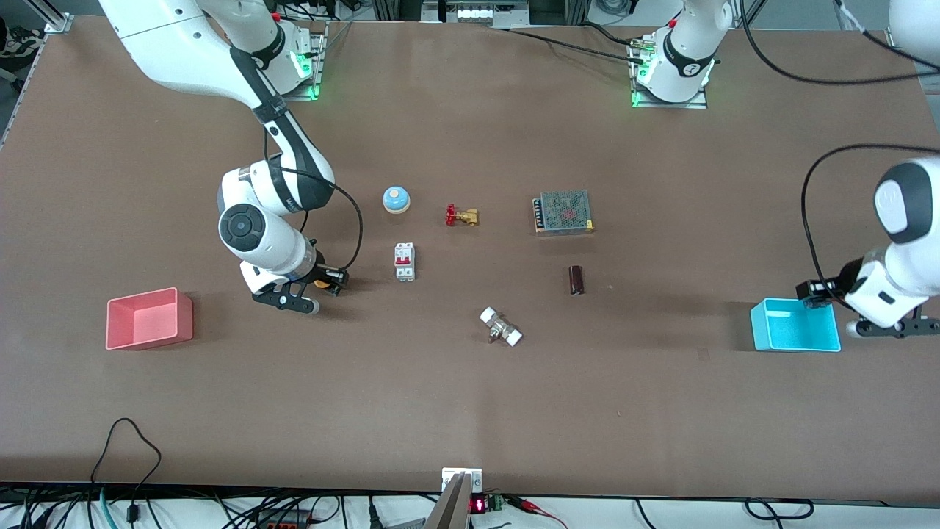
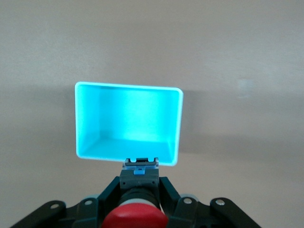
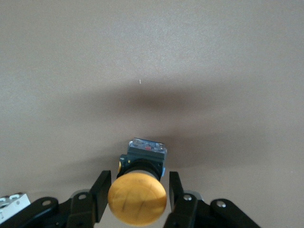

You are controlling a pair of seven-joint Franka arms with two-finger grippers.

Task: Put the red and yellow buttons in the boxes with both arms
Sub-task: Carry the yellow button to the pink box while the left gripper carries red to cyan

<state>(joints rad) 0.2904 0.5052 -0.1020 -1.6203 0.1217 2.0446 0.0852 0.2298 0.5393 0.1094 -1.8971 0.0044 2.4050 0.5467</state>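
Red button (image 2: 134, 216) sits clamped in your left gripper's (image 2: 137, 192) jaws above the cyan box (image 1: 795, 332); your right gripper (image 3: 137, 192) is closing on the yellow button (image 3: 137, 198) over bare counter (image 1: 470, 397).

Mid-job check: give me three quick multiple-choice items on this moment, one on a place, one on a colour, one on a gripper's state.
1. The left gripper is over:
A. the pink box
B. the cyan box's rim
C. the bell

2. The button in the right gripper has a cap that is:
A. yellow
B. blue
C. green

3. The left gripper is:
A. open, holding nothing
B. out of view
C. shut on the red button

Key: 1 B, the front view shows it at that rim. 2 A, the right wrist view shows the cap. 3 C, the fingers flank the button's body.
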